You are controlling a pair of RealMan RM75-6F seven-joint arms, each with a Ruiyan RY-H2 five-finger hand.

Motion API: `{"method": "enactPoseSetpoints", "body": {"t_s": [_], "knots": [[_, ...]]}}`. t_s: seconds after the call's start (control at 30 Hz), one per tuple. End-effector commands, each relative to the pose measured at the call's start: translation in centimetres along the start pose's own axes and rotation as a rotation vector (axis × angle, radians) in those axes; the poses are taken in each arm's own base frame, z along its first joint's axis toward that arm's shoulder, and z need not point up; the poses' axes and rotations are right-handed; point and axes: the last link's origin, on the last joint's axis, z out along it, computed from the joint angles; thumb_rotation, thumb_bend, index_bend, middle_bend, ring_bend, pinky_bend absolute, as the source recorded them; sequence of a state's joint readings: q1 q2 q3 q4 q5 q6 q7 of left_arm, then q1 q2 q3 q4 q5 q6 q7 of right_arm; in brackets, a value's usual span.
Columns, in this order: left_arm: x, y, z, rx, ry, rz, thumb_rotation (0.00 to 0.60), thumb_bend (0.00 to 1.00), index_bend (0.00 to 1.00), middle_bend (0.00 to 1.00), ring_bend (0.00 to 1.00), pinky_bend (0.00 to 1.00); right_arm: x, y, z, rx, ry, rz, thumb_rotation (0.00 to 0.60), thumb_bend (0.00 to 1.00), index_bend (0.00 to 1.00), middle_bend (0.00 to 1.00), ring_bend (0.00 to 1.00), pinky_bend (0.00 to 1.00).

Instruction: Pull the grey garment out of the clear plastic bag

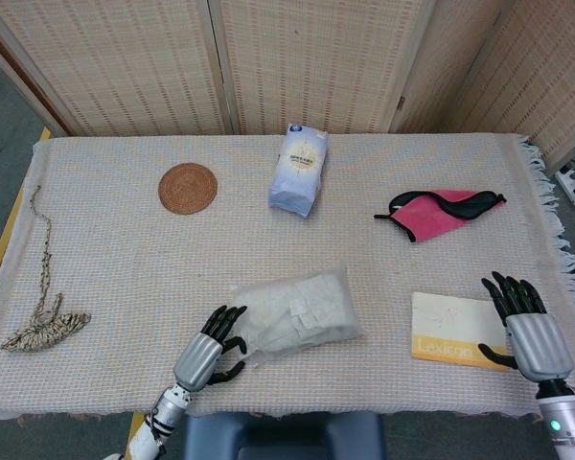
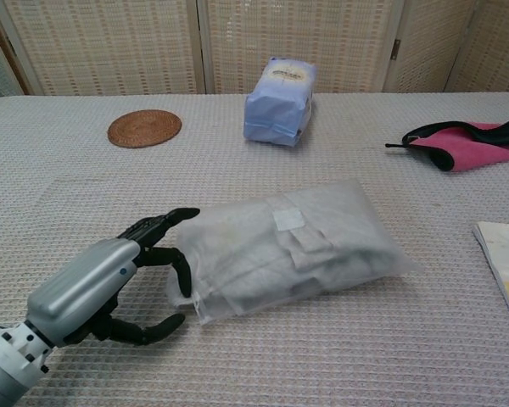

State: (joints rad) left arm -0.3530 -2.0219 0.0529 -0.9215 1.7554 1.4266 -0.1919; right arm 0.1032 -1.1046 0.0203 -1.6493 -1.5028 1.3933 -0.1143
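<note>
The clear plastic bag [image 1: 293,312] [image 2: 284,246] lies flat near the table's front middle, with the folded grey garment [image 2: 254,254] inside it. My left hand [image 1: 211,351] [image 2: 110,284] is at the bag's left end with its fingers spread; the fingertips [image 2: 182,216] reach the bag's edge and the thumb lies low on the cloth in front. It holds nothing. Over the table's front right corner my right hand [image 1: 525,326] hovers with fingers apart and empty; the chest view does not show it.
A yellow-and-white book [image 1: 455,330] lies just left of my right hand. A pink and black cloth [image 1: 439,211], a blue-white packet [image 1: 298,170], a round woven coaster [image 1: 187,187] and a braided rope [image 1: 44,302] are spread over the table.
</note>
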Motion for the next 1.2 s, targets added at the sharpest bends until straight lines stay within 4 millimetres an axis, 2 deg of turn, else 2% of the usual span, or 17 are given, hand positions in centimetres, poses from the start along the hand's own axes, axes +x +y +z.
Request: {"method": "enactPoseSetpoints", "body": {"t_s": [0.03, 0.57, 0.8, 0.9, 0.93, 1.0, 1.2], "knots": [[-0.1, -0.1, 0.4, 0.007, 0.004, 0.0, 0.6, 0.36, 0.54, 0.07, 0.0, 0.0, 0.0, 0.0, 0.0, 0.002, -0.002, 0.003, 0.6, 0.11, 0.0, 0.0, 0.0, 0.0], [-0.5, -0.1, 0.9, 0.004, 0.02, -0.021, 0.6, 0.46, 0.66, 0.11, 0.0, 0.0, 0.1, 0.0, 0.0, 0.007, -0.008, 0.006, 0.6, 0.11, 0.0, 0.0, 0.0, 0.0], [-0.2, 0.0, 0.4, -0.015, 0.035, -0.039, 0.6, 0.47, 0.71, 0.12, 0.0, 0.0, -1.0, -1.2, 0.9, 0.07, 0.009, 0.019, 0.6, 0.13, 0.01, 0.0, 0.0, 0.0], [-0.3, 0.2, 0.3, -0.023, 0.027, -0.044, 0.6, 0.47, 0.71, 0.13, 0.0, 0.0, -2.2, -2.4, 1.9, 0.133, 0.051, 0.062, 0.6, 0.19, 0.12, 0.0, 0.0, 0.0], [-0.4, 0.3, 0.3, -0.026, 0.021, -0.042, 0.6, 0.47, 0.72, 0.13, 0.0, 0.0, -2.8, -2.9, 2.3, 0.153, 0.063, 0.088, 0.6, 0.21, 0.21, 0.0, 0.0, 0.0], [-0.6, 0.4, 0.4, -0.029, 0.014, -0.039, 0.6, 0.47, 0.72, 0.13, 0.0, 0.0, -4.1, -3.8, 2.9, 0.183, 0.056, 0.127, 0.6, 0.23, 0.32, 0.0, 0.0, 0.0], [-0.6, 0.8, 0.8, -0.032, 0.029, -0.043, 0.6, 0.48, 0.72, 0.13, 0.0, 0.0, -7.0, -6.3, 4.5, 0.238, 0.037, 0.19, 0.6, 0.24, 0.43, 0.0, 0.0, 0.0]]}}
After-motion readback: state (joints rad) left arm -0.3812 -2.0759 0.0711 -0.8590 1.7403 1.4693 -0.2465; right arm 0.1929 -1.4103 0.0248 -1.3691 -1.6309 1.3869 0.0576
